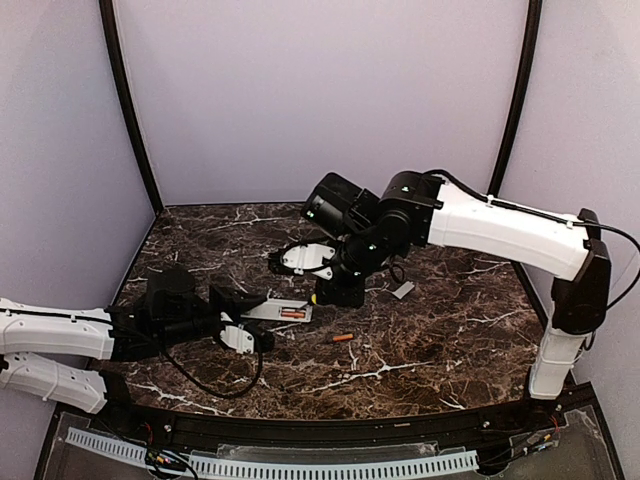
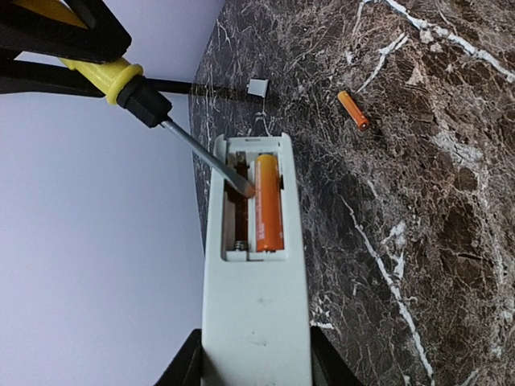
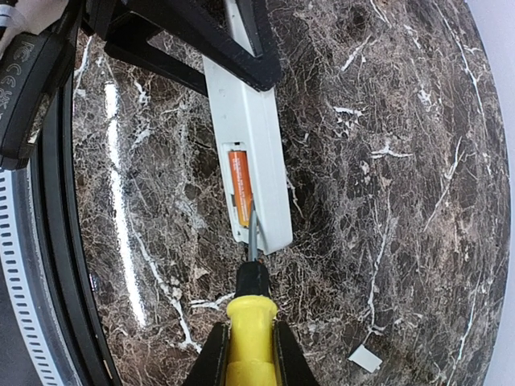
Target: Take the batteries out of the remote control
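Left wrist view has the left gripper (image 2: 256,366) closed on the near end of the slim white rectangular plastic remote control (image 2: 256,314), a black finger pressing each long side, back face up. Just past the fingers the battery bay lies uncovered: one orange-copper cylindrical battery (image 2: 269,201) fills one slot, while the slot beside it is empty. Farther out, off the remote's far end and to one side, a second battery (image 2: 353,109) of the same colour lies loose on the dark brown, white-veined marble table (image 2: 451,241), apart from the remote.

The right gripper (image 3: 251,354) is closed on the yellow plastic handle of a screwdriver (image 3: 251,318). Its thin metal shaft runs forward from the fingers, and the tip sits in the empty slot right next to the seated battery. A small grey-white flat cover piece (image 3: 365,358) rests on the table near this gripper, off to its side.
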`<act>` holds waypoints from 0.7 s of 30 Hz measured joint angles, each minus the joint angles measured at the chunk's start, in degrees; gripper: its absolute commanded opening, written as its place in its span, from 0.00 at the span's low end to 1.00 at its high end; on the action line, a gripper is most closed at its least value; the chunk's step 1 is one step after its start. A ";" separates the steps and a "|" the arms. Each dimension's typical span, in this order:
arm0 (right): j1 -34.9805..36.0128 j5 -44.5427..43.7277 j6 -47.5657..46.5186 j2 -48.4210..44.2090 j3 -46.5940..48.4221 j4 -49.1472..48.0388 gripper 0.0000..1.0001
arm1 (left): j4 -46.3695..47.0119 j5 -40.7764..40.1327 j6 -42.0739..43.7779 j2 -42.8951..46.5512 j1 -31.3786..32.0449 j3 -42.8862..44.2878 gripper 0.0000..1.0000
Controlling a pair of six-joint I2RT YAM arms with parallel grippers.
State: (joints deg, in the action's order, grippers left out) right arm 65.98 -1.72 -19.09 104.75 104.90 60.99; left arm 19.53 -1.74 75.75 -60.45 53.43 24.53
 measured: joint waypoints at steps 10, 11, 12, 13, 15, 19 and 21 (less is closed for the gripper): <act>0.00 -0.26 -0.83 3.13 0.22 -1.25 0.00 | -0.20 -1.75 2.38 -2.14 -0.09 -0.42 0.00; 0.00 -0.26 -0.92 3.41 0.26 -1.38 0.00 | -0.24 -1.97 2.60 -2.29 -0.09 -0.50 0.00; 0.00 -0.24 -1.03 3.82 0.44 -1.40 0.00 | -0.33 -2.14 2.80 -2.40 -0.09 -0.59 0.00; -0.02 -0.24 -1.20 4.26 0.72 -1.42 0.00 | -0.42 -2.34 3.06 -2.51 -0.09 -0.66 0.00; -0.02 -0.24 -1.44 5.09 1.42 -1.38 0.00 | -0.46 -2.71 3.39 -2.78 -0.22 -0.81 0.00; -0.37 -0.07 -1.66 6.93 3.32 -0.92 0.00 | -0.46 -3.74 3.82 -3.19 -0.35 -0.90 0.00; -0.66 0.39 -1.64 7.65 4.04 -0.74 0.00 | -0.46 -4.20 4.02 -3.37 -0.42 -0.98 0.00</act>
State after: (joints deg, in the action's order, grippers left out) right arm 65.32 -1.32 -20.73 112.40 108.95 60.25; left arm 19.07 -5.93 79.77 -63.81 53.01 23.55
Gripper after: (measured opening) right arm 0.135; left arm 0.356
